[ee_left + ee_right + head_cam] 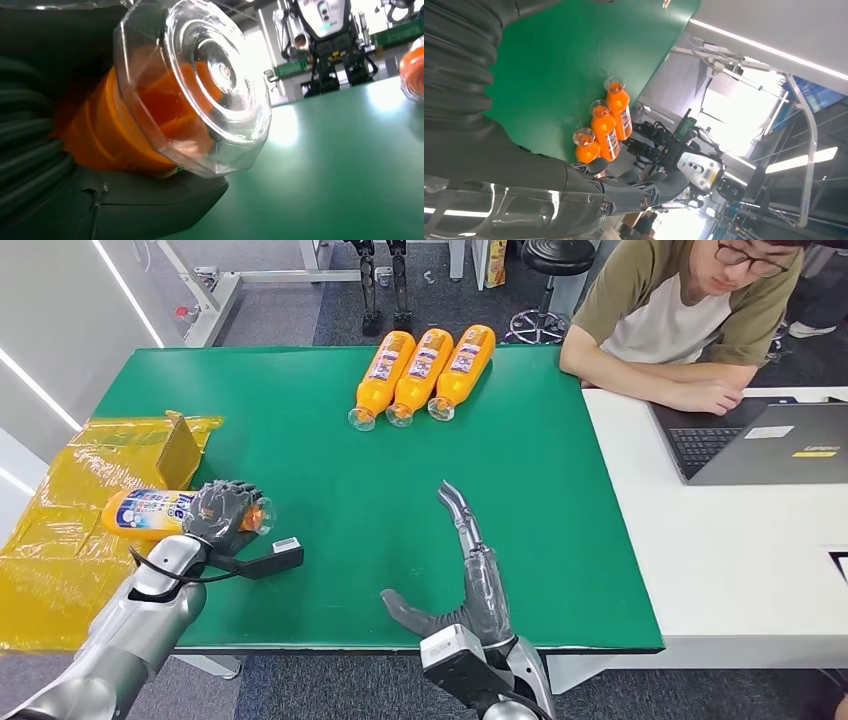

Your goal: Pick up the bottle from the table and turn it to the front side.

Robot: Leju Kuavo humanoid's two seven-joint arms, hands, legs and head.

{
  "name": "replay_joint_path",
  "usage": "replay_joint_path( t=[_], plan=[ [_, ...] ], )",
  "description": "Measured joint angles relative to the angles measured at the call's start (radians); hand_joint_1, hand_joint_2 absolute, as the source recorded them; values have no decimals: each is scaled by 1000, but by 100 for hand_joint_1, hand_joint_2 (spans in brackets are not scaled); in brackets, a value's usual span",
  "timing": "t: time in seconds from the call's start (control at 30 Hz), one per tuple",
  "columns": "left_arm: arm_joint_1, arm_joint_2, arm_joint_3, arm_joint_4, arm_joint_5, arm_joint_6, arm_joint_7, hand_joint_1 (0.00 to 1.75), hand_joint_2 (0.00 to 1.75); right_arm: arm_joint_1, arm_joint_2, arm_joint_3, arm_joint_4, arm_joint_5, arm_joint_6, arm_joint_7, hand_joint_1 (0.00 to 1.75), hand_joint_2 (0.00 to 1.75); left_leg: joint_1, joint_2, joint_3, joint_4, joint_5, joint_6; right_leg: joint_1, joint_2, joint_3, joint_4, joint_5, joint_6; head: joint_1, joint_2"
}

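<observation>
Orange bottle (150, 513) lies on its side at the bench's 9 o'clock edge, label with blue print facing up, clear cap end pointing toward bench centre, base end over the yellow plastic sheet (60, 540). Left robot hand (225, 512) is wrapped over the bottle's neck end, dark fingers curled around it, gripping it. In the left wrist view the bottle's clear faceted cap (210, 85) sits close to the lens, orange neck behind it, the thick grey thumb (150, 205) under it.

Green bench (330, 440) carries everything. Right robot hand (455, 570) sits at 6 o'clock over the near edge, holding nothing, fingers stretched straight toward 12 o'clock and thumb spread toward 9 o'clock. Well apart from the held bottle.

Three more orange bottles (420, 372) lie side by side at 12 o'clock, touching each other, caps pointing toward the near side, labels up. Right wrist view shows the same three in a row (604, 127) on the green surface.

Small cardboard piece (180, 450) stands tilted on the yellow sheet, just beyond the held bottle. White table (720, 570) abuts the bench at 3 o'clock with an open laptop (760, 440) on it. A person (690, 320) sits at 1 o'clock, forearms resting on the bench and table edge.
</observation>
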Motion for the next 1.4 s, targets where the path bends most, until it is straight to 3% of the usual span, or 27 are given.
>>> replay_joint_path(
  t=[0.07,0.2,0.27,0.37,0.4,0.5,0.53,0.6,0.8,0.97,1.3,1.4],
  plan=[
    [1,-8,0,7,13,-28,20,76,175,1,4,0,-8,12,12,9,0,175,0,0,0,0,0,0,0,0,0,0,0,0,0,0],
    [4,-16,2,20,38,-90,56,146,175,1,9,0,-20,23,34,14,0,175,0,0,0,0,0,0,0,0,0,0,0,0,0,0],
    [11,-18,5,25,48,-128,78,146,175,1,11,0,-23,29,46,13,0,175,0,0,0,0,0,0,0,0,0,0,0,0,0,0],
    [21,-20,7,27,51,-149,100,133,175,1,13,0,-25,31,56,12,0,175,0,0,0,0,0,0,0,0,0,0,0,0,0,0],
    [23,-20,8,27,52,-151,104,117,175,1,14,0,-26,31,58,12,0,175,0,0,0,0,0,0,0,0,0,0,0,0,0,0],
    [29,-20,14,27,55,-152,115,41,175,1,18,-1,-28,32,63,12,0,175,0,0,0,0,0,0,0,0,0,1,0,0,0,0],
    [33,-20,18,27,58,-153,119,24,175,1,18,-1,-28,32,65,12,0,175,0,1,0,0,0,0,0,1,0,1,0,0,0,0],
    [41,-20,27,28,65,-153,124,10,175,1,19,-1,-28,32,70,12,0,175,0,1,1,0,0,0,0,1,0,1,0,0,0,0],
    [49,-19,60,28,88,-150,116,0,175,0,22,-3,-27,33,80,11,0,175,0,1,1,-1,0,-1,0,0,0,2,0,0,0,0],
    [53,-19,104,28,153,-171,49,0,175,0,24,-8,-27,33,81,5,0,175,0,0,2,-1,0,-1,0,0,1,2,0,0,0,0],
    [52,-20,205,27,289,-328,-122,0,175,0,24,-12,-22,31,61,-10,0,175,-1,0,4,-1,0,-1,0,0,3,2,0,0,0,0],
    [44,-14,224,27,327,-421,-170,0,175,-1,24,-14,-17,27,56,-13,0,175,-1,-1,5,-1,1,-2,0,-1,4,2,0,-1,0,0]
  ],
)
